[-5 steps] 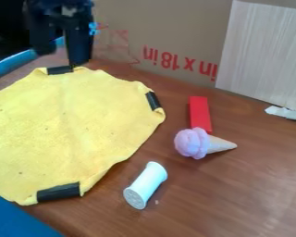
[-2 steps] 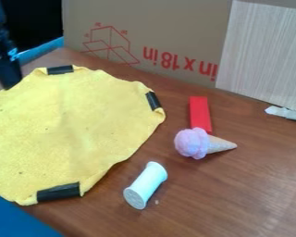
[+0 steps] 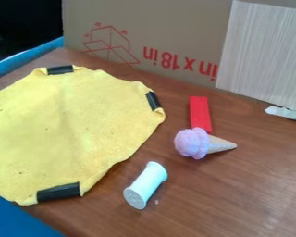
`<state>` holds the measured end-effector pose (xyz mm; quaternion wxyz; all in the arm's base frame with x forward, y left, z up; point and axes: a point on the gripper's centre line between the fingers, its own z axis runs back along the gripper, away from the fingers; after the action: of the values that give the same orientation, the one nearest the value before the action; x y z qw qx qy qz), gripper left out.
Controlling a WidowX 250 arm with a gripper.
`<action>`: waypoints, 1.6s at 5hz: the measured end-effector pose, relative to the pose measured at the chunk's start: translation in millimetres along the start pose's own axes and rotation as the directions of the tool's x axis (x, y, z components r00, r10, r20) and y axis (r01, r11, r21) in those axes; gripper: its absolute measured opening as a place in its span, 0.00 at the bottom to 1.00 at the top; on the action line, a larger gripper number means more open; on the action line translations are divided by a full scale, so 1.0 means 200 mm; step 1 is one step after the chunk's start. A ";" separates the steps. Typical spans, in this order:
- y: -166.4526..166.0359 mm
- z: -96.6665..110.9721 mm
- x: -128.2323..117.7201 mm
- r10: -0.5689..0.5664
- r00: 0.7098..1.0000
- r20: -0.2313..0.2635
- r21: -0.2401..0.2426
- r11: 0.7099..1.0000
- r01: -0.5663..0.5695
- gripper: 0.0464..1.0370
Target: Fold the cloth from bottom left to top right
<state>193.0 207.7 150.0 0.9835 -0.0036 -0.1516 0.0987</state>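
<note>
Cloth (image 3: 67, 125), white cylinder (image 3: 145, 185) nearby; red block (image 3: 200, 113), toy ice-cream (image 3: 192, 143)

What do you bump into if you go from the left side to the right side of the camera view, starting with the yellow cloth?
Yellow cloth → white spool-shaped thing → toy ice cream cone → white object by the right edge

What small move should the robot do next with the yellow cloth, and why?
Probably bring the gripper down at the bottom-left edge of the yellow cloth, left of the lower black strip: the cloth lies spread out, unfolded, and the fold should start from that side.
</note>
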 end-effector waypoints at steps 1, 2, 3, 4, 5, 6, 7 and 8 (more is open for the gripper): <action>0.13 -0.09 -0.05 0.092 0.993 0.070 -0.037 0.995 -0.089 0.96; 0.22 -0.17 -0.08 0.137 0.985 0.101 -0.013 0.991 -0.136 0.96; 0.33 -0.21 -0.12 0.217 0.965 0.145 0.009 0.975 -0.221 0.96; 0.37 -0.20 -0.12 0.234 0.955 0.185 0.014 0.971 -0.241 0.96; 0.41 -0.19 -0.16 0.290 0.924 0.251 -0.004 0.954 -0.299 0.96; 0.41 -0.20 -0.18 0.295 0.923 0.249 -0.003 0.953 -0.304 0.96; 0.42 -0.25 -0.20 0.316 0.920 0.232 0.012 0.945 -0.328 0.96; 0.42 -0.32 -0.21 0.310 0.927 0.210 0.033 0.945 -0.324 0.96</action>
<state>157.1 283.4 74.3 0.9336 0.0150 -0.2448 0.2613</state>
